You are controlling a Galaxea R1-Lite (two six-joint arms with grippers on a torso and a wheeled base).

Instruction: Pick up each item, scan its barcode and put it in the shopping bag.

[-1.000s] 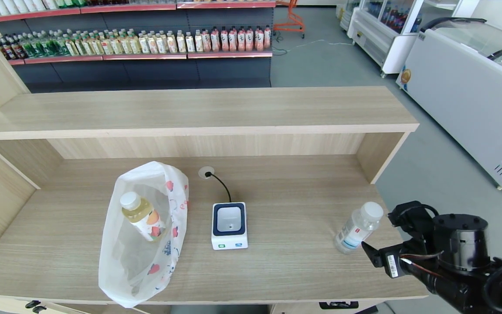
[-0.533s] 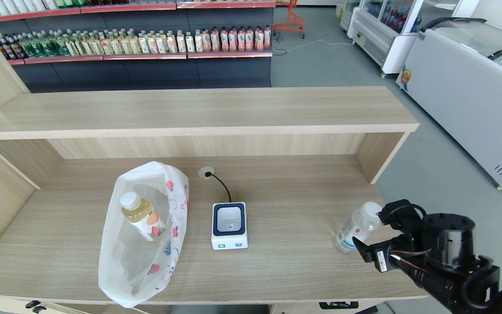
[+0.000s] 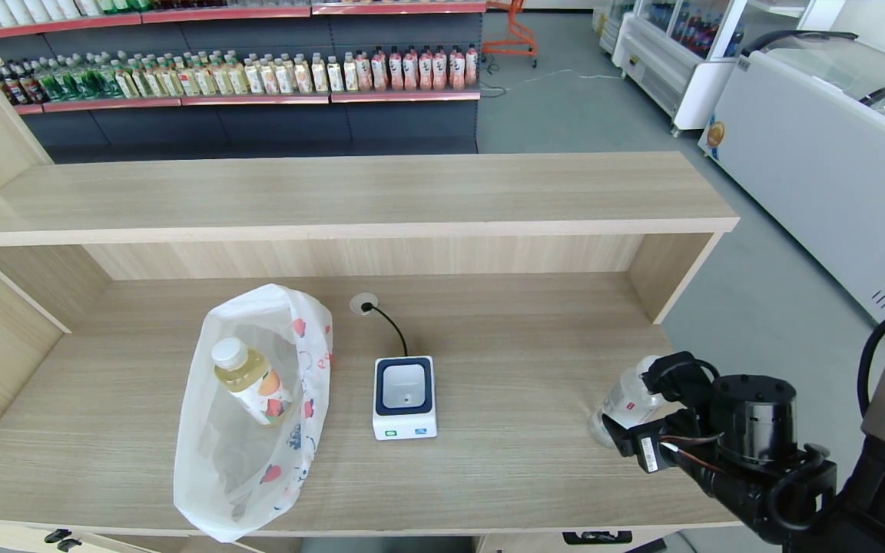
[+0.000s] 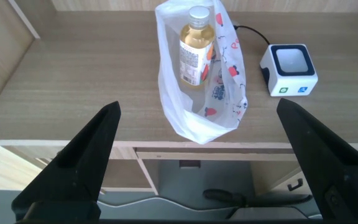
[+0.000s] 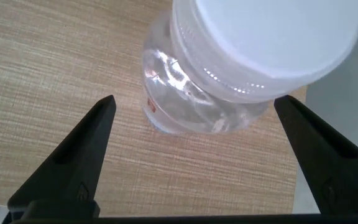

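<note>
A clear water bottle (image 3: pixel 621 403) with a white cap (image 5: pixel 272 34) stands near the right edge of the wooden counter (image 3: pixel 504 369). My right gripper (image 3: pixel 654 407) is open around it, one finger on each side of its upper part (image 5: pixel 197 87). The white shopping bag (image 3: pixel 258 407) with red prints lies at the counter's left and holds a yellow juice bottle (image 3: pixel 250 380). The barcode scanner (image 3: pixel 404 397) sits at the middle. In the left wrist view, my left gripper (image 4: pixel 197 162) hangs open off the counter's front edge, facing the shopping bag (image 4: pixel 201 74) and the scanner (image 4: pixel 289 68).
A raised shelf (image 3: pixel 335 192) runs along the back of the counter, with side walls at both ends. The scanner's black cable (image 3: pixel 389 322) leads to a hole in the counter. Store shelves of drinks (image 3: pixel 243 73) and freezers (image 3: pixel 819 138) stand behind.
My right gripper has moved left toward the water bottle and now has its fingers on either side of it. The bag, scanner and juice bottle have stayed put.
</note>
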